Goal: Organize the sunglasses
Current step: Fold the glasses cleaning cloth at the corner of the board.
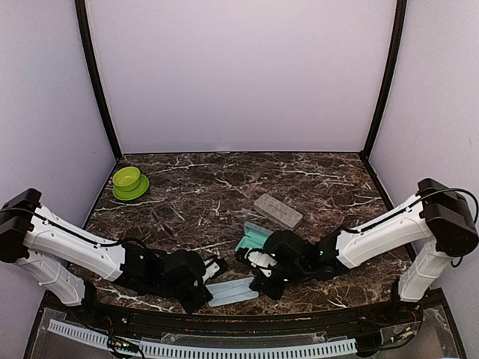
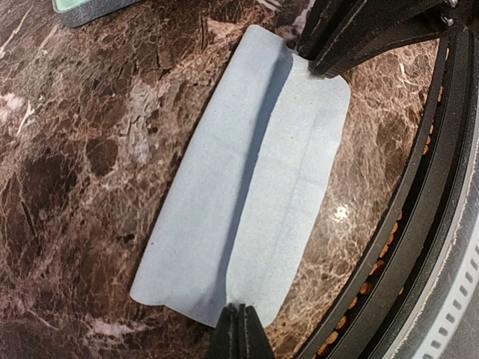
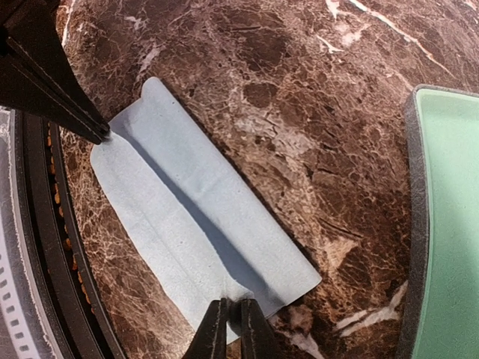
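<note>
Dark sunglasses lie on the table at the left, behind my left gripper. A pale blue cloth [image 1: 232, 291] lies folded into a long strip near the table's front edge, with a raised crease along its middle [image 2: 247, 187] [image 3: 194, 224]. My left gripper [image 1: 206, 294] [image 2: 240, 313] is shut on the strip's left end. At the opposite end my right gripper [image 1: 257, 287] [image 3: 233, 308] pinches the crease, its fingers a sliver apart. Each wrist view shows the other gripper's fingertips on the far end of the cloth.
An open grey case with teal lining [image 1: 253, 239] [image 3: 449, 224] sits just behind the right gripper. A closed grey case [image 1: 278, 211] lies farther back. A green bowl on a green plate [image 1: 129, 182] stands at the back left. The table's black front rim [image 2: 419, 247] runs right beside the cloth.
</note>
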